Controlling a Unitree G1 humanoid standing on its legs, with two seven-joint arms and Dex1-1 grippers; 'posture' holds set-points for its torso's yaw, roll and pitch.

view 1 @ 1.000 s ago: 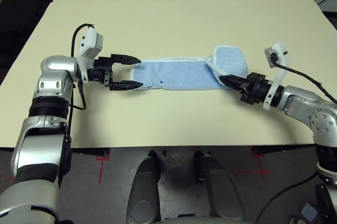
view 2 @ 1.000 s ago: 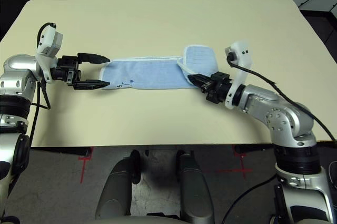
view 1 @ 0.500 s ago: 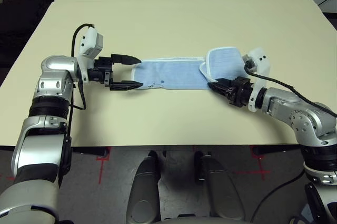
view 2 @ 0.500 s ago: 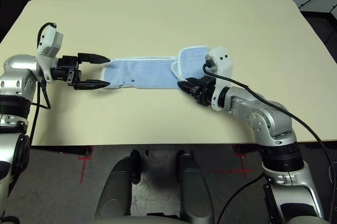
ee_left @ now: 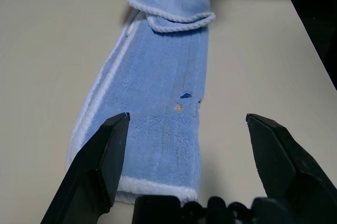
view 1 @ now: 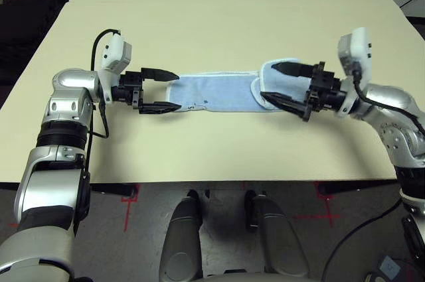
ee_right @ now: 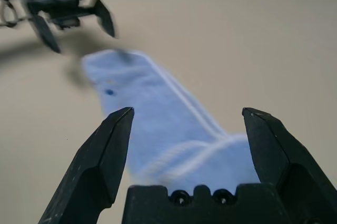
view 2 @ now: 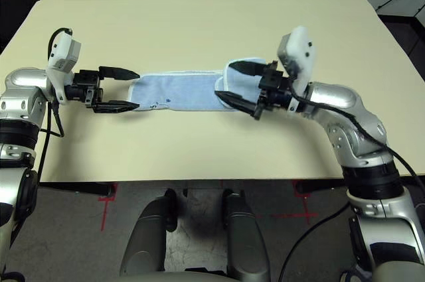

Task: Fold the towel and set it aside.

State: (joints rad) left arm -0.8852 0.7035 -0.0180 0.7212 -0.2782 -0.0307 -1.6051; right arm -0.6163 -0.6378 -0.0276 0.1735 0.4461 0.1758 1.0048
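A broad pale cream table (view 1: pixel 219 10) spans the scene from the near edge to the far side. Red tape marks (view 1: pixel 129 202) sit on the grey floor (view 1: pixel 332 229) just below its near edge. Dark floor matting (view 1: pixel 23 23) lies beyond its far left side

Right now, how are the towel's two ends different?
The towel lies stretched out on the table.

1. The end by the right gripper is folded back over the towel; the end by the left gripper lies flat.
2. The folded end sits below the right gripper's fingers; the flat end lies just at the left gripper's fingertips.

Both ends are fluffy light blue with white edging, and neither is gripped: both grippers are open.
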